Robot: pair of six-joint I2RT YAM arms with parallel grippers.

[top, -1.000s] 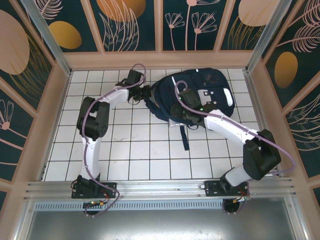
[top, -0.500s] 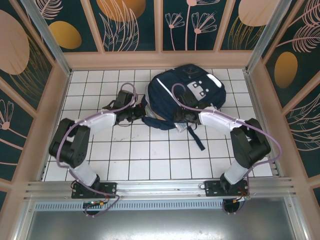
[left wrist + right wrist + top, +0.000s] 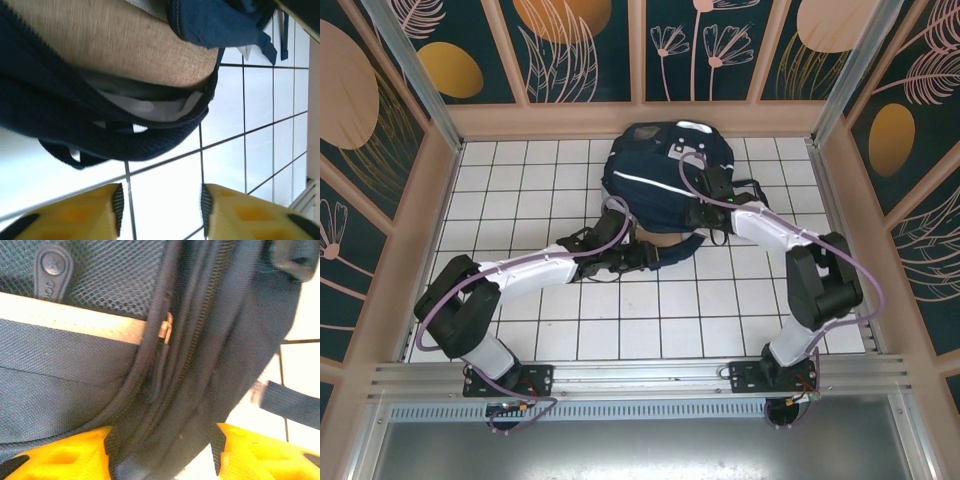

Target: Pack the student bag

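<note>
The student bag [image 3: 660,175], navy with white stripes, lies at the back middle of the tiled table. Its mouth faces the near side. My left gripper [image 3: 645,256] hovers just in front of that mouth, open and holding nothing. In the left wrist view the left gripper [image 3: 160,210] has bare tile between its yellow fingers, and the bag's zipped rim [image 3: 100,120] and tan lining [image 3: 125,45] sit just ahead. My right gripper [image 3: 705,212] is at the bag's right side. In the right wrist view the right gripper [image 3: 162,450] is part open around a thick fold of the bag [image 3: 75,380] beside a copper zip pull [image 3: 165,330].
White papers [image 3: 150,107] show inside the bag's mouth. A dark strap [image 3: 295,402] trails on the tiles to the bag's right. Raised wooden walls [image 3: 440,200] border the table on three sides, and a metal rail [image 3: 640,375] runs along the near edge.
The bag has slid toward the back wall and turned. My left gripper has let go of its edge, opened and drawn back in front of the mouth. The right gripper moved along with the bag.
</note>
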